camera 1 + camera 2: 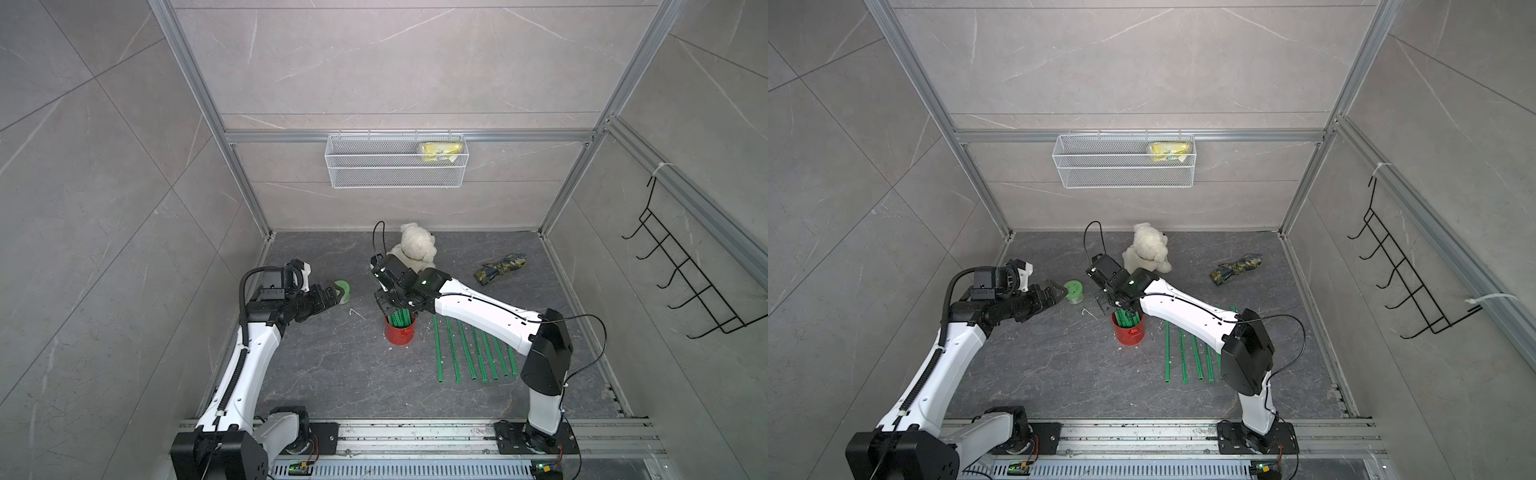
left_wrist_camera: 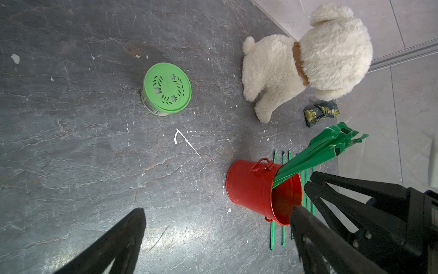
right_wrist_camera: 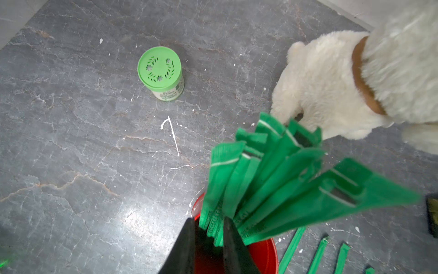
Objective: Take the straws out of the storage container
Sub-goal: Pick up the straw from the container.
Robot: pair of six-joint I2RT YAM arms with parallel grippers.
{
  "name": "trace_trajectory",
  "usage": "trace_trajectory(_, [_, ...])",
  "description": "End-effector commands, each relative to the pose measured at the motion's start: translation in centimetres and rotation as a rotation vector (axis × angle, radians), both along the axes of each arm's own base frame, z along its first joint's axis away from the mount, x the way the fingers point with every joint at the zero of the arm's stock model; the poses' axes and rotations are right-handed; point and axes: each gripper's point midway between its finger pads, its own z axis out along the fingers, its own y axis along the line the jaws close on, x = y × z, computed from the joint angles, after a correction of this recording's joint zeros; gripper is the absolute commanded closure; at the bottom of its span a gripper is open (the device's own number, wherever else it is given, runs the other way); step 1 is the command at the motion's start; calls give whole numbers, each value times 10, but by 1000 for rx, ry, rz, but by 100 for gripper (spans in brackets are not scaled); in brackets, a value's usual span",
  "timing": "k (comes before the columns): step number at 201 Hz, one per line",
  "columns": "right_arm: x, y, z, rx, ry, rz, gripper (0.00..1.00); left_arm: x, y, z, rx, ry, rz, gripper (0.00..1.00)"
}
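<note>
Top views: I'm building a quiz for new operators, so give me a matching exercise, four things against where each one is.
Things
1. storage container
2. green-lidded jar
3. plush toy
4. yellow packet

Places
A. in the wire basket on the back wall
B. on the floor, close to the back wall
C. below the right gripper, straws standing in it
D. just ahead of the open left gripper

Pairs: 1-C, 2-D, 3-B, 4-A

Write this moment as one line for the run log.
right tool: around straws in red can | left tool: open, empty, near green-lidded jar | floor: several straws laid out
</note>
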Motion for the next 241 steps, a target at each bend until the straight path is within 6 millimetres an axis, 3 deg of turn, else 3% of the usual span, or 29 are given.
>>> trace_trajectory(1, [6, -4, -3, -40, -11, -16, 76, 3, -2, 15, 6, -35, -27, 0])
trace_trajectory(127, [14, -13, -22, -76, 24, -40, 77, 2, -3, 15, 5, -36, -31, 0])
trace_trajectory(183, [16, -13, -27, -81, 31, -42, 67, 3, -3, 14, 4, -34, -31, 0])
trace_trajectory(241, [14, -12, -24, -70, 38, -37, 79, 2, -3, 15, 1, -37, -33, 0])
